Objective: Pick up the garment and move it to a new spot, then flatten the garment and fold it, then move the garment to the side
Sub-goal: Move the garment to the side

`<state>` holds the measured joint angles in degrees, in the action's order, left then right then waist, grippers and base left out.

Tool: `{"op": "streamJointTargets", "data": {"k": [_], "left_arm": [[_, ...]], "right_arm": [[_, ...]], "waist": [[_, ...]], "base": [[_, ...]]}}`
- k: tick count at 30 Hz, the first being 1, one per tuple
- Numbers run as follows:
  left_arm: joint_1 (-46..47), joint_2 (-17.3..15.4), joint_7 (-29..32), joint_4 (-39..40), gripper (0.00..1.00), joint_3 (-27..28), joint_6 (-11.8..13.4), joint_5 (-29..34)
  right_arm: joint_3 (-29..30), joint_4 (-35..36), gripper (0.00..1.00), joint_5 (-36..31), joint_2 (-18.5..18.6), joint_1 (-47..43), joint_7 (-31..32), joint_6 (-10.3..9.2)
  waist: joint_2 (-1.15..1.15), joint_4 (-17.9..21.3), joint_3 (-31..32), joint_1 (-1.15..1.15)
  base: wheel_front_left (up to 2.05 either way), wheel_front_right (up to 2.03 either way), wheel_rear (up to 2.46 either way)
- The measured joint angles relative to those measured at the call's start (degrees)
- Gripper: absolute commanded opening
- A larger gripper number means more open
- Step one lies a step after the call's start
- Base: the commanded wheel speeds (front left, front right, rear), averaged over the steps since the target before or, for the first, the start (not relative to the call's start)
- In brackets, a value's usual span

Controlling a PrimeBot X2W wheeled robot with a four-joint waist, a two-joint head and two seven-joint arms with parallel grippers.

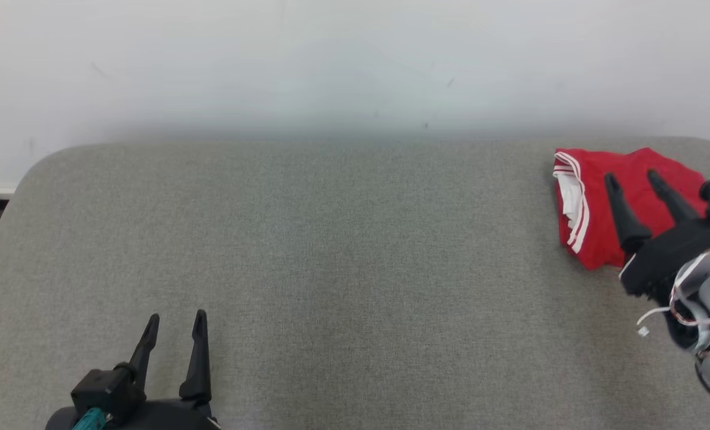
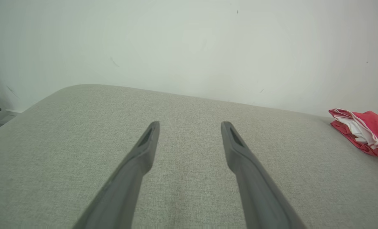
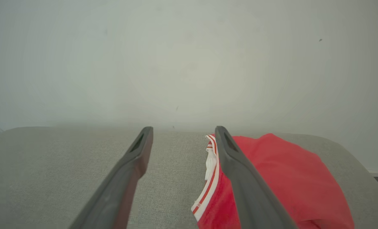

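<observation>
**Folded red garment lies at the table's far right, both claws released**

Head view: A grey, cloth-covered table (image 1: 355,269) with rounded far corners stands against a pale wall (image 1: 355,60). The garment (image 1: 593,230), red with white stripes along one edge and white cloth showing at that edge, lies in a compact bundle near the table's far right corner. The right claw (image 1: 632,177) reaches in from the right edge, its two dark fingers spread apart and pointing toward the wall; both fingers overlap the red cloth in this view, but whether they touch it cannot be told. The left claw (image 1: 176,318) sits low at the lower left, well apart from the garment, its fingers likewise parted over bare table.

Left wrist view: The left claw (image 2: 190,124) is released, its fingers wide, with only grey table (image 2: 80,133) between and beneath them. The garment (image 2: 371,127) shows at the right edge, near the wall, its striped white edge turned toward this camera.

Right wrist view: The right claw (image 3: 184,128) is released, jaws wide. One finger lies over bare table (image 3: 49,159); the other crosses the garment (image 3: 287,171) just beside its white-striped edge. That striped edge falls in the gap between the fingers, while most of the red cloth spreads out to the right of the claw.
</observation>
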<state>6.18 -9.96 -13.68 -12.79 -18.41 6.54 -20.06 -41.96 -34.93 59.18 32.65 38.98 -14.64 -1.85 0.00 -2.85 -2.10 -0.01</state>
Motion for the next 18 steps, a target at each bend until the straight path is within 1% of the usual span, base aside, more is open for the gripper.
{"op": "streamJointTargets", "data": {"k": [3,6,13,18], "left_arm": [[-1.35,-0.25,-0.03,0.38,1.0,0.78,0.04,0.0],[-2.35,-0.45,-0.03,0.77,1.0,1.22,0.07,-0.01],[-4.63,-0.37,-0.04,1.59,1.0,2.42,0.51,-0.02],[-6.05,-0.25,-0.04,2.7,1.0,2.98,0.51,-0.02]], "right_arm": [[0.87,2.55,1.0,-0.05,-0.35,-3.43,0.0,-2.02],[2.01,5.45,1.0,-0.4,-0.42,-6.58,0.01,-3.27],[7.17,11.96,1.0,-1.91,-0.16,-14.26,0.01,-4.79],[9.07,16.21,1.0,-4.3,-0.19,-19.72,0.01,-5.22]], "waist": [[0.0,0.38,1.1,0.0],[0.0,0.81,2.1,0.0],[0.0,1.59,4.26,0.0],[0.0,1.9,5.1,0.0]], "base": [[0.0,0.0,0.0],[0.0,0.0,0.0],[0.0,0.0,0.0],[0.0,0.0,0.0]]}}
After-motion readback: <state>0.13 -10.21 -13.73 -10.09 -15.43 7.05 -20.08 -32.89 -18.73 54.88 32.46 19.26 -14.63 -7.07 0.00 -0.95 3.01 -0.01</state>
